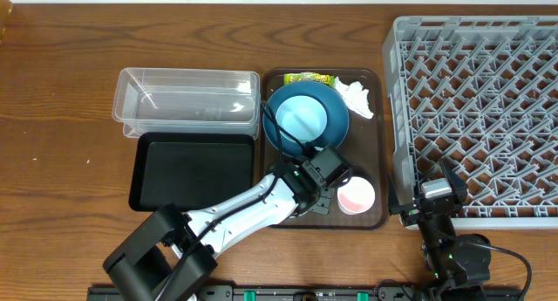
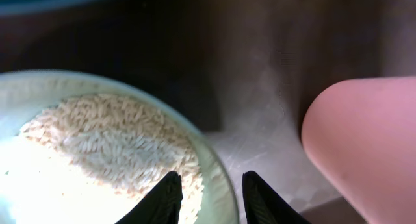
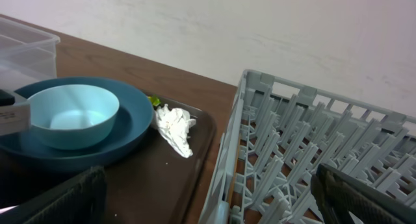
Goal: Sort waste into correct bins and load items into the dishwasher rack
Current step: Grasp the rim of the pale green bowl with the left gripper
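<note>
From above, the brown wooden surface [image 1: 61, 92] carries a clear tub [image 1: 187, 100] with nothing inside, and just in front of it a black tray [image 1: 193, 172], also bare. To their right stands a brown serving tray [image 1: 370, 144]. On it lies a blue plate [image 1: 338, 105] with a light-blue bowl [image 1: 301, 118] sitting in it. Behind the plate are a yellow-green wrapper [image 1: 309, 78] and a crumpled tissue [image 1: 356, 96]. A pink cup [image 1: 356, 196] stands at the front of this tray. The left gripper [image 1: 321, 181] hangs just beside the cup. The big grey rack [image 1: 394, 118] fills the right side and holds nothing. The right gripper [image 1: 433, 196] is at its front left corner.

The left wrist camera shows a pale mint bowl [image 2: 78, 78] holding white rice [image 2: 110, 139]. The jaws are partly closed, with the rim of this bowl between the two fingers [image 2: 166, 201], one inside and one outside. I cannot tell if they really pinch it.

In the right wrist view the jaws stand wide apart and hold nothing. The light-blue bowl looks empty here.
</note>
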Robot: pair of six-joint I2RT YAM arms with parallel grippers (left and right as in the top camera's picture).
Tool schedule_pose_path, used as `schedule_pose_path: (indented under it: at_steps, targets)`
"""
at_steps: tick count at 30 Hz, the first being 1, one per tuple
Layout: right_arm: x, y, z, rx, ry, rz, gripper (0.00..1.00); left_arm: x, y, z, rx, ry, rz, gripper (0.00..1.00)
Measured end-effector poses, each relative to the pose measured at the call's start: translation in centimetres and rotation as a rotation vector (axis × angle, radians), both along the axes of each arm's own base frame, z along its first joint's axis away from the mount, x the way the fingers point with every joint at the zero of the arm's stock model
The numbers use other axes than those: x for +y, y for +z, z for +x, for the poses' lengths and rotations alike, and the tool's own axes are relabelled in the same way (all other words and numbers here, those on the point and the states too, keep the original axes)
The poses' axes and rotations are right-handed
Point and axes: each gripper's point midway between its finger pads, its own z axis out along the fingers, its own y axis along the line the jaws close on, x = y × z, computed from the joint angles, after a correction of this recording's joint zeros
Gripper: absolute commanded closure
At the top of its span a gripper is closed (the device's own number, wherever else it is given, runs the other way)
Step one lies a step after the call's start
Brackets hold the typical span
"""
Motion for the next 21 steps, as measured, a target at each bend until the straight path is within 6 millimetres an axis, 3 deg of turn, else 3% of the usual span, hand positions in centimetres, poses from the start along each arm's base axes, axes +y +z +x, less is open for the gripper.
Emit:
schedule_pose_path:
  at_steps: [10,14,21]
  targets:
    - [0.00,0.00,0.00,0.000,0.000,0.000,0.01,-0.29,0.12,0.24,-0.011,-0.004,-0.012,0.76]
    - [0.00,0.00,0.00,0.000,0.000,0.000,0.01,-0.29,0.12,0.24,-0.013,-0.009,-0.010,0.86]
    - [0.00,0.00,0.00,0.000,0.000,0.000,0.01,-0.27,0.12,0.23,-0.014,-0.014,-0.009,0.91]
